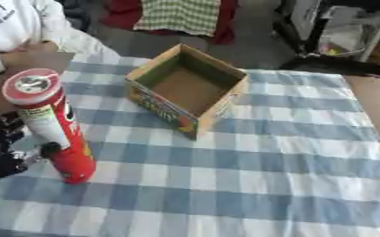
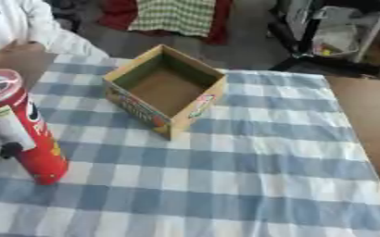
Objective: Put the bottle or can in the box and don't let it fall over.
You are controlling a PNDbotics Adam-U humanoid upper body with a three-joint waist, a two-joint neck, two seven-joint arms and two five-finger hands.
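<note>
In the left eye view, your left hand (image 1: pixel 7 159) sits at the left edge, dark fingers open, reaching toward the left side of the tall red can (image 1: pixel 51 125), which stands on the checked cloth (image 1: pixel 250 176) with its long axis near upright, top leaning slightly left. The open cardboard box (image 1: pixel 189 88) lies up and to the right of the can, apart from it, mouth facing up. In the right eye view, only a dark fingertip shows against the can's left side; the box is again up-right. Your right hand shows in neither view, so the left is the nearer.
</note>
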